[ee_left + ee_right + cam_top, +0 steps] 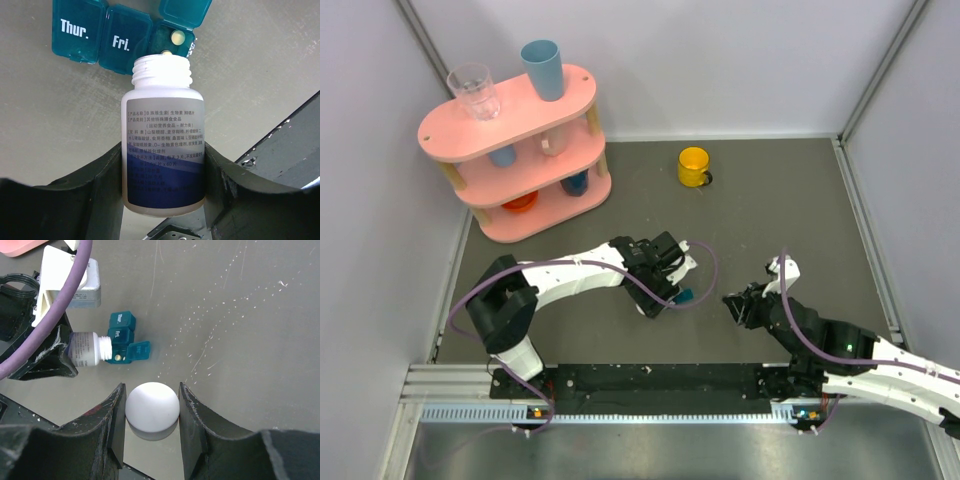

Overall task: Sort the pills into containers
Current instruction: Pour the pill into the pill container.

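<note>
Pouring is judged underway: bottle [162, 150] held in left fingers [100, 200], mouth at pill box [80, 30] ahead; cap [152, 406] held in right fingers [200, 425]; slight tilt needed.

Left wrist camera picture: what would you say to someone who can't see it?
An open white plastic bottle with a blue-and-grey label is held between two black fingers, its mouth pointing at a dark-teal plastic pill box. Two pale round pills lie in its open compartment; closed lids read Thur. and Fri.
</note>
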Controlling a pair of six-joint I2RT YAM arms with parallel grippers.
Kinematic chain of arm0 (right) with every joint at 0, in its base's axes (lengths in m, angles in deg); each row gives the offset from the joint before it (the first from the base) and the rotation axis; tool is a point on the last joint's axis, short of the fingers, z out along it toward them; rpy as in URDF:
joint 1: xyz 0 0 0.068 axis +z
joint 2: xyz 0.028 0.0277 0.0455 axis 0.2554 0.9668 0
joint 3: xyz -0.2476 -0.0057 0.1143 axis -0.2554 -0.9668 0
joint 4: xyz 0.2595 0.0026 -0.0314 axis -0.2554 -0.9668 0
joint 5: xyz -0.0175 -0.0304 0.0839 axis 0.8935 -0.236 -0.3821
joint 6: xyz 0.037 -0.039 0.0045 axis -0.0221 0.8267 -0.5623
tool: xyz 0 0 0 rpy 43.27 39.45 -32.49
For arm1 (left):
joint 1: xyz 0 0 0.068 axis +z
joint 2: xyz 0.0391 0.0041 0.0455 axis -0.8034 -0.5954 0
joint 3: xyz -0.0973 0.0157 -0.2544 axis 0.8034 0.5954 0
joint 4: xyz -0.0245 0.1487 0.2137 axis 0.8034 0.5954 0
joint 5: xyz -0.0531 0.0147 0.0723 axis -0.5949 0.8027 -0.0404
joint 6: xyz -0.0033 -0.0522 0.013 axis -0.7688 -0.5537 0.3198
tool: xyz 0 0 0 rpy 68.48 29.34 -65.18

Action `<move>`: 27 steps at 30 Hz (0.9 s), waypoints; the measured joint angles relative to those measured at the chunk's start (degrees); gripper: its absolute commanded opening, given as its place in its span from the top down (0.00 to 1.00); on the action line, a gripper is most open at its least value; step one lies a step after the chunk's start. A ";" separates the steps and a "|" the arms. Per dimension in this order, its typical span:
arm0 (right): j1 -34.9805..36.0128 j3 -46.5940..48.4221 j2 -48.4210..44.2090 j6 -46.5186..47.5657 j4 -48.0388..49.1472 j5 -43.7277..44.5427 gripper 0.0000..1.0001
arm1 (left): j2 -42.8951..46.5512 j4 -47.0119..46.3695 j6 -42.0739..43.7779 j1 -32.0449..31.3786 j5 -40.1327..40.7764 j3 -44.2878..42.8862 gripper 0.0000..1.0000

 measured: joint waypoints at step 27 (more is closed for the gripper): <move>-0.02 -0.66 -0.50 -0.15 0.00 -0.02 1.00 | -0.68 1.60 0.59 0.00 0.00 -1.68 1.00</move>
